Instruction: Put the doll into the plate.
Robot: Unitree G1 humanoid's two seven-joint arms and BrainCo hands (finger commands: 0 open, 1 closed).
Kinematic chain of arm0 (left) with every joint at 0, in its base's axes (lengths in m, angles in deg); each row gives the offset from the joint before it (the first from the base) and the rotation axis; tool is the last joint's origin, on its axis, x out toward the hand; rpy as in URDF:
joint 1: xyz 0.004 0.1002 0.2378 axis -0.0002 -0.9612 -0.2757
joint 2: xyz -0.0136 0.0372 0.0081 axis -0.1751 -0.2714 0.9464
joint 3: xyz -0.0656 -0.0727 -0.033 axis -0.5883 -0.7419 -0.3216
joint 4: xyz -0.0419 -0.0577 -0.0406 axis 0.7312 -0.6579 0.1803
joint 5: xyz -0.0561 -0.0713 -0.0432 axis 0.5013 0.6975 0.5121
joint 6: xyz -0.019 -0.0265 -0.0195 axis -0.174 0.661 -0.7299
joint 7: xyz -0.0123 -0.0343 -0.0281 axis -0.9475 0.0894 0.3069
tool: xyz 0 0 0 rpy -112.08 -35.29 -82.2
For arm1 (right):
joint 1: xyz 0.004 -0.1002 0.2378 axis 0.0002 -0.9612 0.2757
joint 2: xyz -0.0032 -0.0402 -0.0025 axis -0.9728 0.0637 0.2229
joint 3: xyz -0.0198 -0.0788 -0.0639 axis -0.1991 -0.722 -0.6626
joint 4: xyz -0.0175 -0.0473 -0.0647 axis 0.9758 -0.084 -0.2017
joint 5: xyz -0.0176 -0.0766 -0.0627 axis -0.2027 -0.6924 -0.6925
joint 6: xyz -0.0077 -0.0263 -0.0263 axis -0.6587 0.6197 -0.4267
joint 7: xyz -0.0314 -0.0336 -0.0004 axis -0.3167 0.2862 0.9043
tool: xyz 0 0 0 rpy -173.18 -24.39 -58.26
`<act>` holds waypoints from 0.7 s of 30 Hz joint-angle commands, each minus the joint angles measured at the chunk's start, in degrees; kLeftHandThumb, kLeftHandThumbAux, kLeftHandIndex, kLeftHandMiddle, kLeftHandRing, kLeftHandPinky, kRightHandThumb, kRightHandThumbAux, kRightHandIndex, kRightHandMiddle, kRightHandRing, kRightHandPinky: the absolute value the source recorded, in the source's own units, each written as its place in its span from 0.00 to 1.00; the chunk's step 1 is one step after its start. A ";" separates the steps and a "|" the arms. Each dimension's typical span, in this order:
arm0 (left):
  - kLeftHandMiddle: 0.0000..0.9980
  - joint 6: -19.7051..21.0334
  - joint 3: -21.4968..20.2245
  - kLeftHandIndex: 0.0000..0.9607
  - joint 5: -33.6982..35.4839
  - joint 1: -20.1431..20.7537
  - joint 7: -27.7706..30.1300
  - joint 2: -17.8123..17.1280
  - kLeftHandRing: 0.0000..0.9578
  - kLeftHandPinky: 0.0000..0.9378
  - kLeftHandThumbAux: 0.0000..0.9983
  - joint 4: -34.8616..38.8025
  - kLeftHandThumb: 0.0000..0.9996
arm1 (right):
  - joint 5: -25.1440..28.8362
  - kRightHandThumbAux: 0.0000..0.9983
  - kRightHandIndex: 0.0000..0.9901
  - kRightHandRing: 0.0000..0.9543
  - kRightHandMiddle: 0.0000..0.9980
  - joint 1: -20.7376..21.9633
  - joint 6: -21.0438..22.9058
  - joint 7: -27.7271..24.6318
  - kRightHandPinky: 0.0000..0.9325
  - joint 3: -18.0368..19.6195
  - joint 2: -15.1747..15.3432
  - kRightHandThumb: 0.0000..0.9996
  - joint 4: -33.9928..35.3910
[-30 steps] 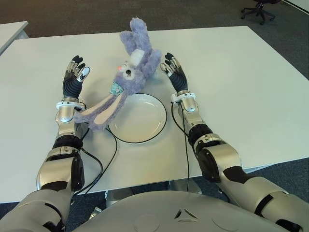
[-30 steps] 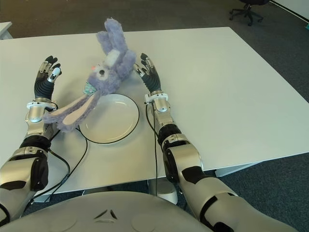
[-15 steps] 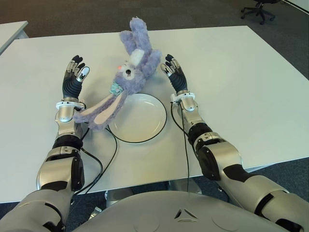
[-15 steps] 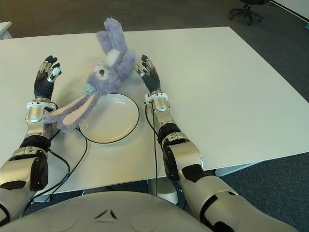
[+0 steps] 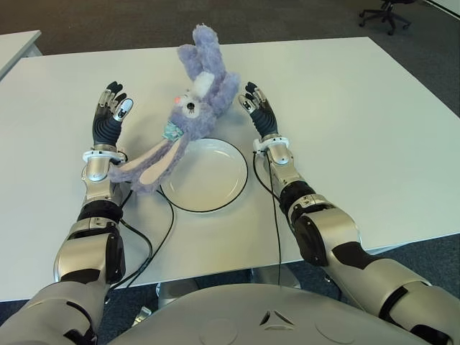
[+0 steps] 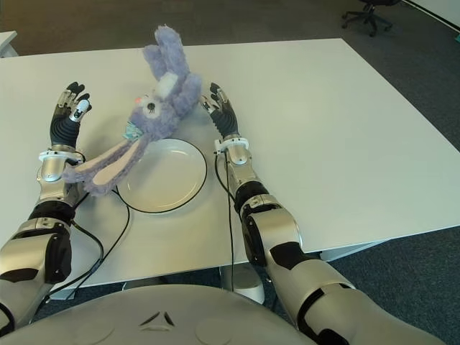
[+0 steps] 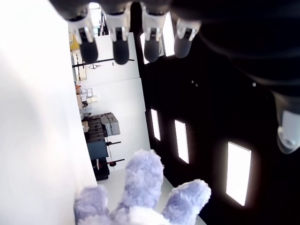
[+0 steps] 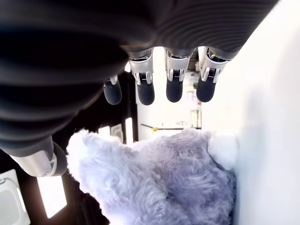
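— Where is the doll (image 5: 188, 115)?
— On the white tabletop (image 5: 345, 108), at the plate's (image 5: 205, 175) 11 o'clock, one ear along the rim.
— And the hands?
— Left robot hand (image 5: 109, 115) at its 9 o'clock, right robot hand (image 5: 257, 106) at 3; both spread, holding nothing.

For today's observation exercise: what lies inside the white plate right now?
The plate shows only bare white; the purple doll lies beyond its far-left rim, one long ear possibly covering that rim's edge.
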 commanded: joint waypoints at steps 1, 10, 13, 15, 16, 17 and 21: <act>0.08 0.36 0.54 0.00 -0.25 -4.72 0.99 2.79 0.09 0.10 0.45 -3.61 0.00 | -0.81 0.47 0.05 0.01 0.01 0.83 1.03 0.41 0.05 -0.73 -5.62 0.46 -1.81; 0.08 0.20 0.71 0.00 -0.51 -4.73 0.72 2.82 0.09 0.10 0.45 -3.78 0.00 | -1.10 0.48 0.04 0.01 0.01 2.30 2.51 1.04 0.05 -1.53 -6.10 0.44 -2.51; 0.08 0.08 0.71 0.00 -0.58 -4.81 0.50 2.87 0.09 0.10 0.45 -3.77 0.00 | -1.07 0.47 0.04 0.01 0.02 2.83 2.94 1.13 0.04 -1.48 -6.28 0.44 -2.85; 0.08 0.10 0.70 0.00 -0.59 -4.83 0.39 2.89 0.09 0.10 0.45 -3.76 0.00 | -0.99 0.47 0.04 0.01 0.02 3.07 3.12 1.12 0.04 -1.40 -6.37 0.44 -3.02; 0.08 0.12 0.68 0.00 -0.59 -4.85 0.31 2.90 0.09 0.10 0.45 -3.74 0.00 | -0.93 0.48 0.05 0.01 0.02 3.23 3.23 1.10 0.05 -1.34 -6.43 0.45 -3.13; 0.08 0.13 0.67 0.00 -0.59 -4.86 0.27 2.91 0.09 0.10 0.44 -3.73 0.00 | -0.89 0.48 0.05 0.01 0.02 3.34 3.31 1.09 0.05 -1.30 -6.47 0.45 -3.21; 0.09 0.14 0.70 0.00 -0.80 -4.99 -0.30 2.90 0.10 0.11 0.44 -3.64 0.00 | -0.87 0.48 0.05 0.01 0.01 3.94 3.84 1.18 0.06 -1.24 -6.68 0.46 -3.63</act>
